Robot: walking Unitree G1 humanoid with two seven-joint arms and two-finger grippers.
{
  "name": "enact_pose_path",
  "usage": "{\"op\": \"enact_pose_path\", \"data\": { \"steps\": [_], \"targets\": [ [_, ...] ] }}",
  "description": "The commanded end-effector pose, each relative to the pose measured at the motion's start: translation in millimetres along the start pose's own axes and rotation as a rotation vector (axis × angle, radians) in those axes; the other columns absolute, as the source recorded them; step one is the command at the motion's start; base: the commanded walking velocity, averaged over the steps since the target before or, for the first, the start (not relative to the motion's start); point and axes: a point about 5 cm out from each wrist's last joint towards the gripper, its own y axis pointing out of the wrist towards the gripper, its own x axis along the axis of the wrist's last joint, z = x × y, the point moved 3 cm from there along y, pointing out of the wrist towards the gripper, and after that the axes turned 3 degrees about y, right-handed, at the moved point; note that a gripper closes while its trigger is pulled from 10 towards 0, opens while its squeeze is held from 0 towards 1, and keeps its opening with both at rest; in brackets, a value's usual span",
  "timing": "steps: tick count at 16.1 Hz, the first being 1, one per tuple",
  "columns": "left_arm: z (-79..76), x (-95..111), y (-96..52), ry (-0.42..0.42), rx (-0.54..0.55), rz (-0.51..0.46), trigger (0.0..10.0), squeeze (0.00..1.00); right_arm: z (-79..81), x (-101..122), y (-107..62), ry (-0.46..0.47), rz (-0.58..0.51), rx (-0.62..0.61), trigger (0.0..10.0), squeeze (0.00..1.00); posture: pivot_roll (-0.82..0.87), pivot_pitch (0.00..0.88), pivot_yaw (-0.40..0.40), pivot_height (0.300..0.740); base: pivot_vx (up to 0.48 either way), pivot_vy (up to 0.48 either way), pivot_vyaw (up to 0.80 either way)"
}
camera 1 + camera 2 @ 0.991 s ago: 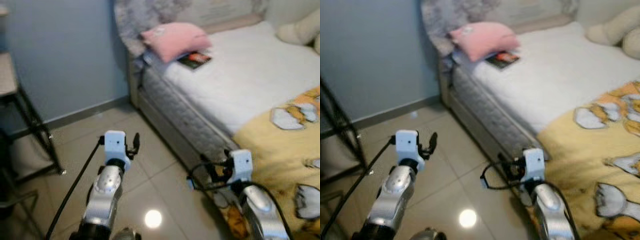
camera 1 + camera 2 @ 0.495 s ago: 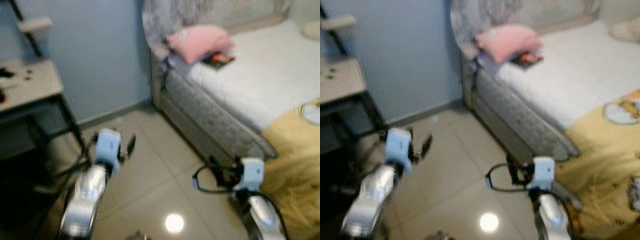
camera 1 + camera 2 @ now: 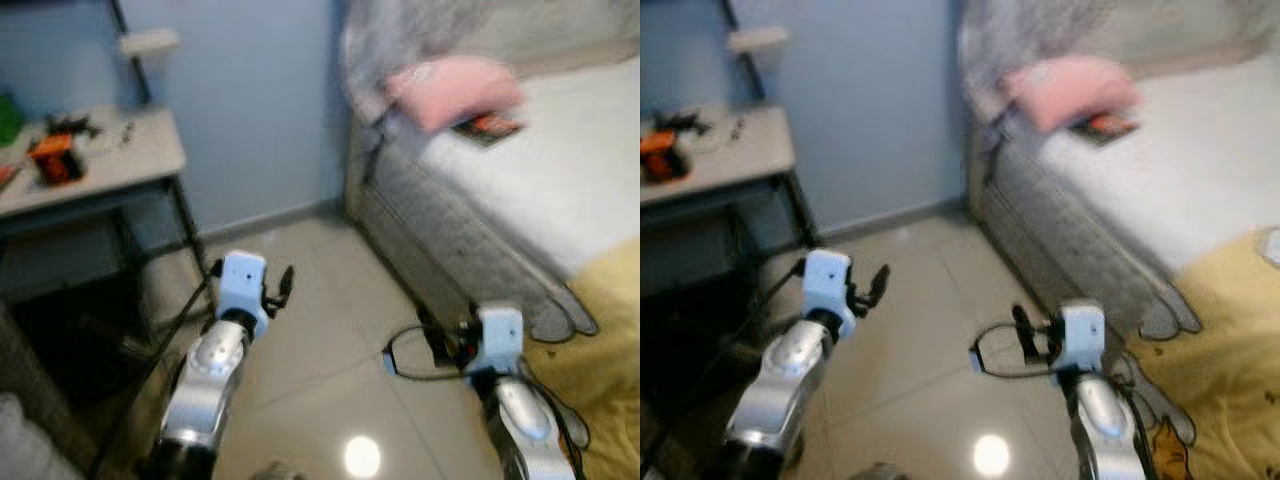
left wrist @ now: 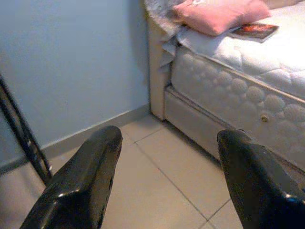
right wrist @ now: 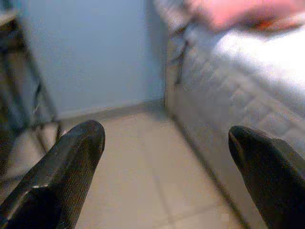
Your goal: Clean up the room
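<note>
Head views: blurred. Left gripper (image 3: 282,283) and right gripper (image 3: 1025,331) are both raised over bare tiled floor (image 3: 320,330), neither carrying anything. A pink pillow (image 3: 455,90) lies on the bed (image 3: 560,180) with a book (image 3: 488,126) just beside it. A cluttered desk (image 3: 100,165) stands at the left, with an orange item (image 3: 52,160) on it. A yellow blanket (image 3: 1230,370) hangs off the bed's near corner.

Left wrist view: fingers (image 4: 81,191) spread wide, nothing between them; pillow and book on the mattress ahead.

Right wrist view: fingers (image 5: 62,176) likewise apart and empty, floor and bed side beyond.

Judgement: tidying is not visibly begun; book, desk clutter and blanket remain unattended.
</note>
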Motion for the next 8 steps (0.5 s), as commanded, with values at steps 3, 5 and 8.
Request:
{"op": "enact_pose_path", "data": {
  "steps": [3,5,8],
  "targets": [
    [2.5,1,4.6,-0.029,0.023,-0.006,10.0,0.00,-5.4,1,0.2,-0.035,0.012,-0.021,10.0,0.00,-0.01,0.000,0.022,0.740,0.472,0.000,0.00],
    [2.2,-4,2.0,-0.069,0.062,-0.014,10.0,0.00,-12.8,5,-4.6,-0.054,0.000,-0.021,10.0,0.00,-0.02,0.000,0.005,0.740,0.471,0.000,0.34],
    [-5.3,-3,4.0,-0.026,0.044,-0.015,10.0,0.00,-10.6,3,-4.5,-0.060,0.011,-0.004,10.0,0.00,-0.02,0.000,0.003,0.740,0.000,0.000,0.59]
  ]
}}
